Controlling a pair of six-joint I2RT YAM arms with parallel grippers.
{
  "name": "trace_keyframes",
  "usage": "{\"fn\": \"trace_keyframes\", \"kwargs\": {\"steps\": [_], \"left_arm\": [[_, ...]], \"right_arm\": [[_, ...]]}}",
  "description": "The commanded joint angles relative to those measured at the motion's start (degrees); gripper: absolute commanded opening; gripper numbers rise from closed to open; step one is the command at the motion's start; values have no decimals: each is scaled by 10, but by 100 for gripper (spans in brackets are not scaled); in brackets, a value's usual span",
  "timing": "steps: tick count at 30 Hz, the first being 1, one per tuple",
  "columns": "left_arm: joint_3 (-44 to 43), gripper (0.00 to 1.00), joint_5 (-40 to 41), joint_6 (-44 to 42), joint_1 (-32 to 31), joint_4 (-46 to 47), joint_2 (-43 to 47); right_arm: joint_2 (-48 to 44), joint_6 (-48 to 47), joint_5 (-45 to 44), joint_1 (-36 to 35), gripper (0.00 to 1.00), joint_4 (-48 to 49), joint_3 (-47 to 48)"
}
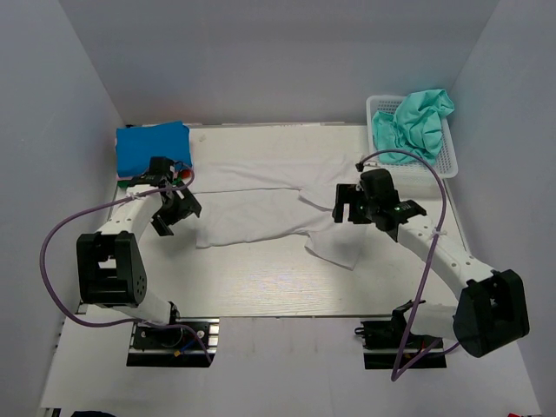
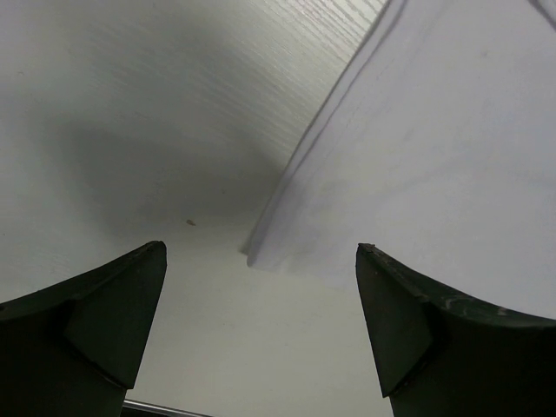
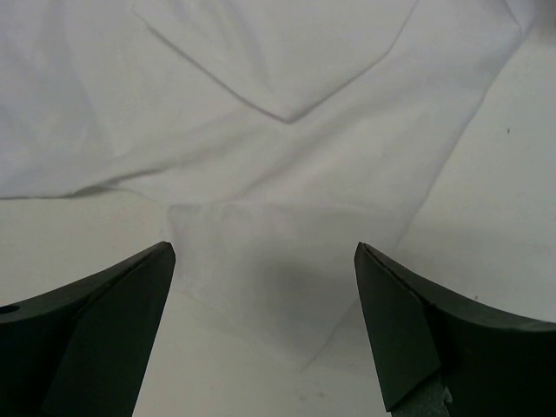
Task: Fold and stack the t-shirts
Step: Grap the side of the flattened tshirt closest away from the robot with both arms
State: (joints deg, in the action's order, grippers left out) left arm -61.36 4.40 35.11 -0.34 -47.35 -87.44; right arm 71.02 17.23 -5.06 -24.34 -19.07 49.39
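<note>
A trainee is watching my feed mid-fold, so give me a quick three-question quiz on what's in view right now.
1. True or false: the left arm's fingers and the right arm's fingers both stand open, gripping nothing.
2. Where is the teal-green t-shirt? A. spread flat on the table. B. crumpled in the white basket. C. held by the left arm's fingers.
3. Fill in: the top t-shirt of the folded stack at the table's far left corner is ____.

Key: 1 true. 2 B. 3 blue.
</note>
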Motion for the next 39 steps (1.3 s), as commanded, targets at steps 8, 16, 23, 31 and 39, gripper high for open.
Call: {"fn": "trace_keyframes", "kwargs": {"steps": [8, 16, 23, 31, 39], "left_arm": [[40, 100, -51, 16, 6, -25, 37], [93, 93, -82, 42, 6, 12, 51], [119, 70, -102, 48, 6, 61, 20], [146, 52, -109, 53, -1, 89, 20], [158, 25, -107, 46, -1, 76, 15]], "right_arm": [[-9, 68, -18, -8, 90, -97, -22], [-27, 84, 14, -7, 90, -112, -48], [-50, 96, 14, -16, 90, -120, -62], [-49, 106, -7, -28, 90, -136, -72], [-29, 120, -12, -44, 90, -150, -73]]}}
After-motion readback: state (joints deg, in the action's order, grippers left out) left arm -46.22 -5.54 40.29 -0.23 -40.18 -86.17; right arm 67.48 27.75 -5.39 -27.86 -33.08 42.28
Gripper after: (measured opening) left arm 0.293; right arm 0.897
